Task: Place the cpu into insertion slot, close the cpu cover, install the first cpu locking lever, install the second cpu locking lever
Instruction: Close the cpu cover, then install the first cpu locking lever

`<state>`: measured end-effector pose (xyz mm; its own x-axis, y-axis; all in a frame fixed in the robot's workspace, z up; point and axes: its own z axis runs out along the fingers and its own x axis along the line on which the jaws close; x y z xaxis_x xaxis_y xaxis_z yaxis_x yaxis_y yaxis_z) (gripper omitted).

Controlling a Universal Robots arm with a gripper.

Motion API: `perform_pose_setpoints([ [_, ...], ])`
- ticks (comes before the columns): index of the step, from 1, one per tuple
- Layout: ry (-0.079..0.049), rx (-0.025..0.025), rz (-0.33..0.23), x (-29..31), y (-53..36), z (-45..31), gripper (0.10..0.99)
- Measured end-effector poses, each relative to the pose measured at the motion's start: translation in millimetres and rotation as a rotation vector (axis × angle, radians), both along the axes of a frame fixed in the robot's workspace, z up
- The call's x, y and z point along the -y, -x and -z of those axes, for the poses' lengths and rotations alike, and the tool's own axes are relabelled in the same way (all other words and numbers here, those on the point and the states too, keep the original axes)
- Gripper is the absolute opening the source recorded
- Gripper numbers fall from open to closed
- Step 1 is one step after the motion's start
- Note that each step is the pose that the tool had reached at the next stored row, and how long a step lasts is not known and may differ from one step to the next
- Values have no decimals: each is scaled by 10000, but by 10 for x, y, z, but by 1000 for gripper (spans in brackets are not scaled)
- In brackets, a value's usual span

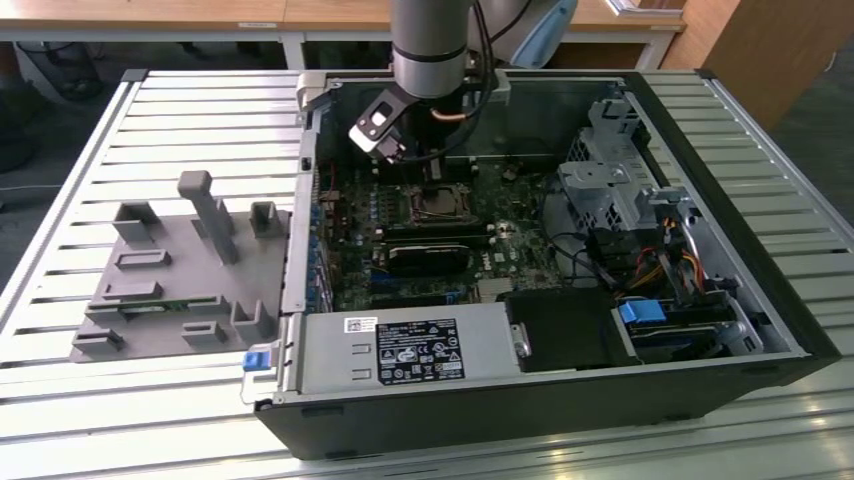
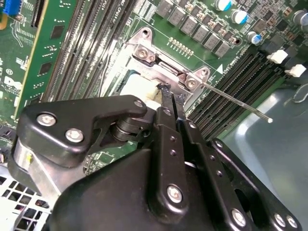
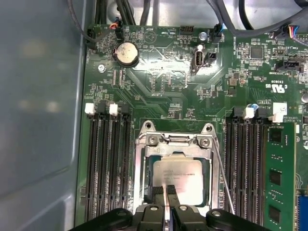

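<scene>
While the cpu point(image 3: 185, 175) lies socketed (cpu cover point(image 3: 142, 178) down), the tool point(image 3: 167, 190) hangs closed

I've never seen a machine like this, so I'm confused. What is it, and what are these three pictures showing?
It's a robot arm reaching into an open computer case on a slatted table. One picture comes from a camera standing off the arm; the other two come from cameras riding on its wrist, looking at the green motherboard. The gripper has its jaws shut, tips over the cpu, a silvery square chip with the metal cpu cover framing it. It seems to hold nothing. A thin lever juts out beside the chip, and a grey tray sits beside the case.
</scene>
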<state>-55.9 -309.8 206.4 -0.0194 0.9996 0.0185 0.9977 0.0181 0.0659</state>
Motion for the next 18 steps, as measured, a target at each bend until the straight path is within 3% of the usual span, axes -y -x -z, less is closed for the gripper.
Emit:
perform_pose_setpoints([
  [11,0,0,0,21,-91,0,169],
  [18,0,0,0,21,-98,-19,169],
])
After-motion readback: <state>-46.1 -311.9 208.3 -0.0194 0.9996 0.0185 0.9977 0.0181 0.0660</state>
